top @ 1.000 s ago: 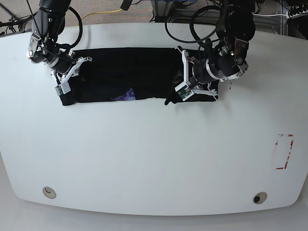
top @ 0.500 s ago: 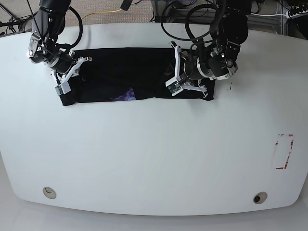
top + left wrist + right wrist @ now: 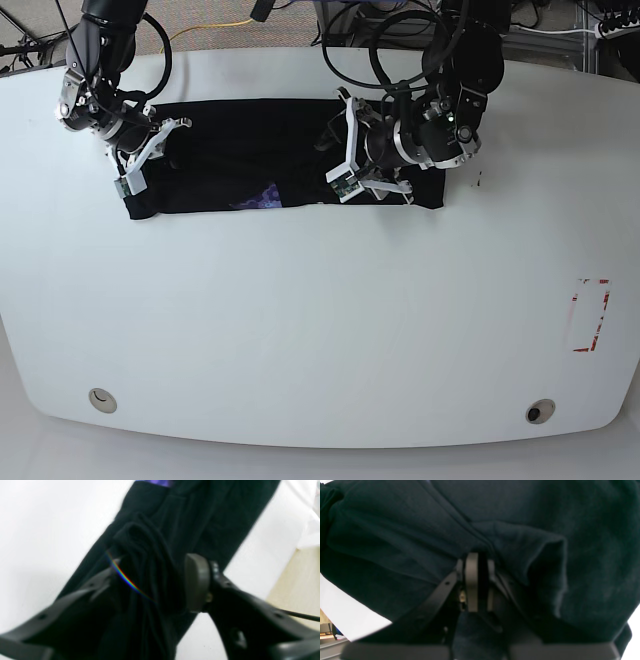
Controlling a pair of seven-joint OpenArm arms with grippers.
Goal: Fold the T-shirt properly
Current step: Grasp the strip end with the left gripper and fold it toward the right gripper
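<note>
The black T-shirt (image 3: pixel 235 150) lies as a long folded band across the far half of the white table (image 3: pixel 300 320); a small purple print (image 3: pixel 265 196) shows at its near edge. My left gripper (image 3: pixel 345 165) is over the band's right half, open, with a thick bunch of black fabric (image 3: pixel 147 562) lying loose between its fingers. In the left wrist view the gripper (image 3: pixel 152 585) has the cloth loose between its wide-open pads. My right gripper (image 3: pixel 148 152) is at the band's left end, shut on a fold of the T-shirt (image 3: pixel 395 530); its pads (image 3: pixel 472 580) nearly meet.
A red-marked rectangle (image 3: pixel 590 315) lies near the table's right edge. Two round fittings (image 3: pixel 102 400) (image 3: pixel 540 411) sit near the front edge. Cables and equipment (image 3: pixel 400 20) crowd the space behind the table.
My left gripper has moved to the left over the shirt, but the band's right end still lies about where it was. The right arm has stayed put.
</note>
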